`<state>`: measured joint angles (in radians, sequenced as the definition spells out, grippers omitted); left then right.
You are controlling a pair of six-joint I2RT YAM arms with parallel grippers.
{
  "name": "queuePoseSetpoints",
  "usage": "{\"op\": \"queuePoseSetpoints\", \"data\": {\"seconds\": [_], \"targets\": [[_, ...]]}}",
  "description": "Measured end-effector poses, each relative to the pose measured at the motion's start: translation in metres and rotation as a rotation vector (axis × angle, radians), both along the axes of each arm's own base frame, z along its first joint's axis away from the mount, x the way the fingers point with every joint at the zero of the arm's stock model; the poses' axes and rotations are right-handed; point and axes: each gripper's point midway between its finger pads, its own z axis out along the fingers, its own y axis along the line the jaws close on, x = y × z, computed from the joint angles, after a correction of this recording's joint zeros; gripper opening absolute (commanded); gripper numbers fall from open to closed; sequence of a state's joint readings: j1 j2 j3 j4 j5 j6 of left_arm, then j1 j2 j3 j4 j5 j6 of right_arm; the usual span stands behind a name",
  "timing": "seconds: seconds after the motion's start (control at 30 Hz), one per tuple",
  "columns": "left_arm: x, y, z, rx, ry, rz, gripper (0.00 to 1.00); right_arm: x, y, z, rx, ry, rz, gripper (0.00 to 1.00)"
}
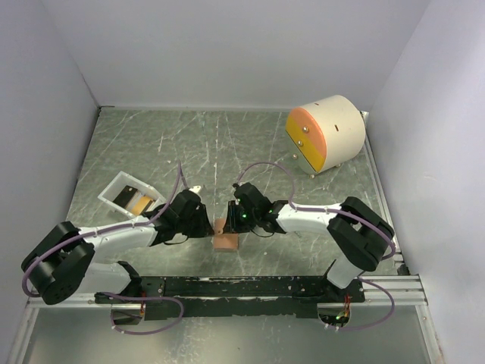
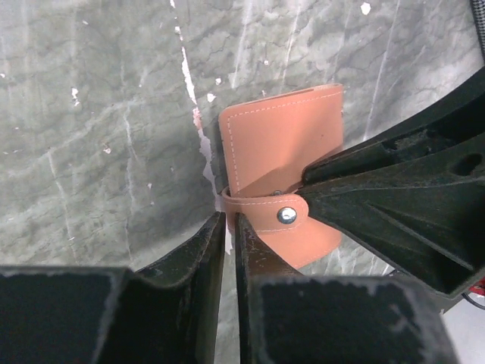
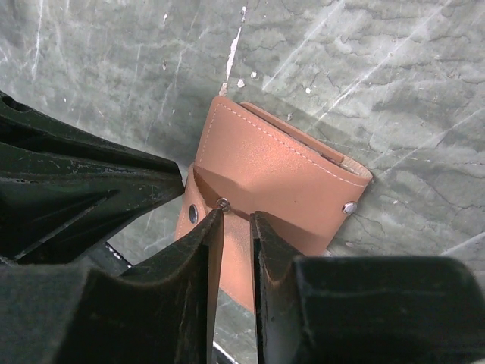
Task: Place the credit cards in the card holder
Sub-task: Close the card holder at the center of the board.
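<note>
While both arms are crowding over one small object, the main risk is building at the near-middle of the table [image 1: 151, 152]. The two tools are working so close that their black housings are almost touching, and any sideways pull could be knocking one against the other.

The white tray [image 1: 112, 184] is lying toward the left edge, well apart, and the credit cards [image 1: 135, 200] are lying in it, so none is being loaded yet.

The left tool [image 2: 229, 221] is showing its fingers nearly together, apparently clamping the looped end of the strap. The right tool [image 3: 236, 217] is straddling the same strap from the opposite side with a narrow gap, and whether it is actually pinching cannot be told.

The card holder [image 2: 280, 144] is sitting folded between them, directly under both sets of fingertips and close to the near edge.

If the two are pulling unevenly, the whole holder is likely to be sliding or lifting rather than opening, since nothing is pinning its body. The strap [image 2: 261, 206] is thin and could be slipping out beside the stud [image 2: 286, 215].
</note>
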<state>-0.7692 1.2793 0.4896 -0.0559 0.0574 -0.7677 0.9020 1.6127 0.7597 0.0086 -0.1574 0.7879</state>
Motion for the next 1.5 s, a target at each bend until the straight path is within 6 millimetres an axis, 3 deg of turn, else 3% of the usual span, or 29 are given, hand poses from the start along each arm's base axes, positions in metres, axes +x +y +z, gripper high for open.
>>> {"op": "queuePoseSetpoints", "data": {"seconds": [0.3, 0.8, 1.3, 1.5], "targets": [[0.001, -0.006, 0.002, -0.023, -0.003, -0.013, 0.21, 0.0, -0.002, 0.003, 0.003, -0.01, -0.027, 0.22], [0.001, -0.009, 0.001, -0.035, 0.001, -0.023, 0.21, -0.001, 0.002, 0.025, 0.077, -0.017, -0.057, 0.23], [0.0, -0.01, 0.001, -0.04, 0.004, -0.029, 0.21, -0.004, 0.003, 0.007, 0.053, 0.03, -0.062, 0.23], [-0.001, -0.01, 0.0, -0.039, 0.008, -0.031, 0.21, -0.004, 0.003, 0.005, 0.048, 0.033, -0.064, 0.17]]}}
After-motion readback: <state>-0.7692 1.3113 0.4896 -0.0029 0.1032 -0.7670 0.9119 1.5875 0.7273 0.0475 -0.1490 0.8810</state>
